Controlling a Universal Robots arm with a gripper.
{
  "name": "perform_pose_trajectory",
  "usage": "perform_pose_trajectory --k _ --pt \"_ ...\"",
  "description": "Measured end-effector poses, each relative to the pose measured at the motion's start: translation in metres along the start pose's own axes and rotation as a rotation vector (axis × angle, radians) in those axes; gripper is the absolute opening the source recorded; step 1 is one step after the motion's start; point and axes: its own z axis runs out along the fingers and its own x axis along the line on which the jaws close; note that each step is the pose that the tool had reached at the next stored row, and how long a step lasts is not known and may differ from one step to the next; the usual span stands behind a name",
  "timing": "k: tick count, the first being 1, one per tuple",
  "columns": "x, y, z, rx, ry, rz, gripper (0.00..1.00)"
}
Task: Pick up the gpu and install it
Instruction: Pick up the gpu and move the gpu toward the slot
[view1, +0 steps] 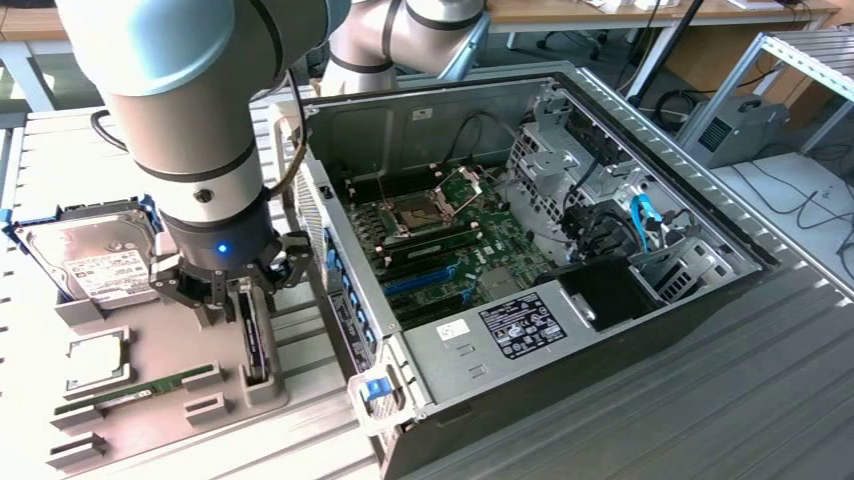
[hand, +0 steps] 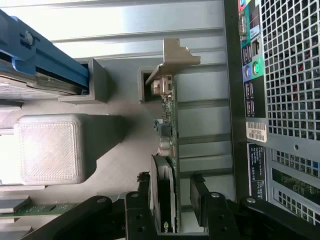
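Observation:
The gpu stands on its long edge in a grey holder on the grey parts tray, to the exterior view's left of the open computer case. In the wrist view the gpu runs edge-on, with its silver bracket at the far end. My gripper is low over the card's middle. My gripper is open, one black finger on each side of the card. The finger on the case side has a gap to the card.
The hard drive in its blue frame stands in a holder behind the card. A green memory stick and a silver square part lie on the tray. The case's rear panel is close beside the card. Blue slots show on the motherboard.

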Motion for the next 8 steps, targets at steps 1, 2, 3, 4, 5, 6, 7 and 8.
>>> perform_pose_trajectory --k 1,2,3,4,5,6,7,8 --pt "0.0013 0.0001 0.0001 0.0004 0.0 0.0 0.45" --pt "0.0017 0.0001 0.0003 0.0004 0.0001 0.0 0.45" --pt "0.0017 0.0001 0.0004 0.0004 0.0001 0.0 0.45" --pt "0.0017 0.0001 0.0003 0.0005 0.0001 0.0 0.45" --pt "0.0018 0.0001 0.0004 0.0005 0.0001 0.0 0.45" --pt "0.0018 0.0001 0.0004 0.0004 0.0 0.0 0.45" --pt "0.0018 0.0001 0.0004 0.0004 0.0 0.0 0.45" --pt "0.0018 0.0001 0.0004 0.0004 0.0 0.0 0.45"
